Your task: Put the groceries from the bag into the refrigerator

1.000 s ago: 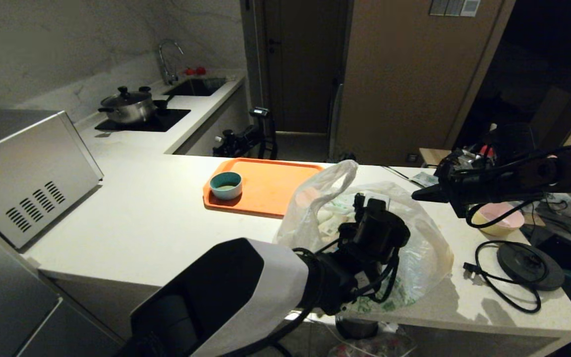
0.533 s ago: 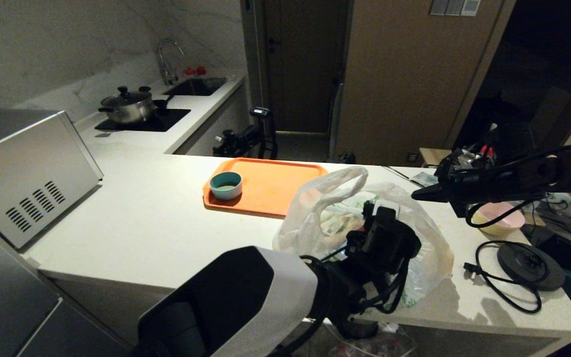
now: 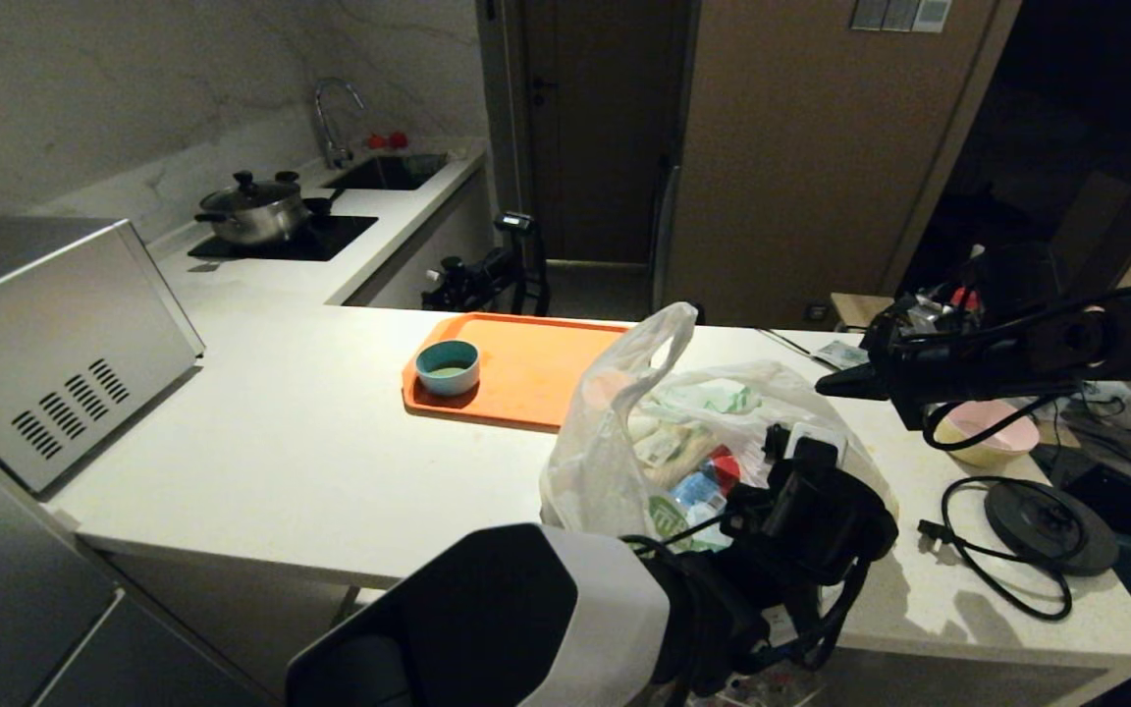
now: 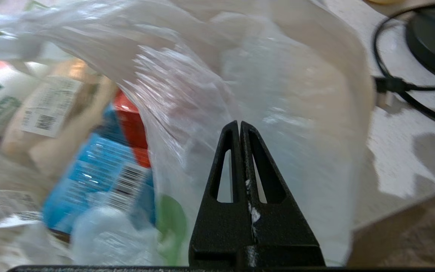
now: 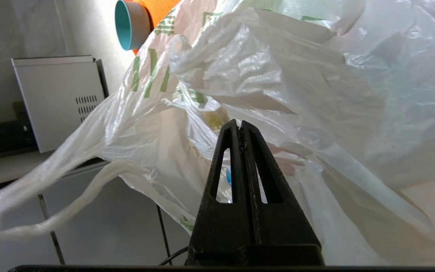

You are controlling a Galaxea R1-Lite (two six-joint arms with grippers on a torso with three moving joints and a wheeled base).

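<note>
Head view has the left arm reaching in from the bottom of the frame, its wrist sitting low at the near right side of the bag [image 3: 615, 432], which stands on the white tabletop [image 3: 310, 442] just right of the orange tray [image 3: 536, 368]. In the left wrist view the left hand [image 4: 240, 124] has its two fingers pressed flat together with nothing between them, tips right up against the crinkly plastic. Beside them the groceries [image 4: 100, 177] show in the bag's open mouth: a blue pack with a barcode, something red, a beige pack with a label. The right arm stretches in level from the right, and the right hand [image 5: 240, 122] is likewise closed up tight and empty, pointing at the bag's far side. A teal bowl [image 3: 447, 366] sits on the tray, a silver vented box [image 3: 55, 344] is off left, a black kettle base [image 3: 1051, 525] with its cord off right. Behind that there's a pot [image 3: 253, 208] on a cooktop and a sink with a tap [image 3: 335, 123].
</note>
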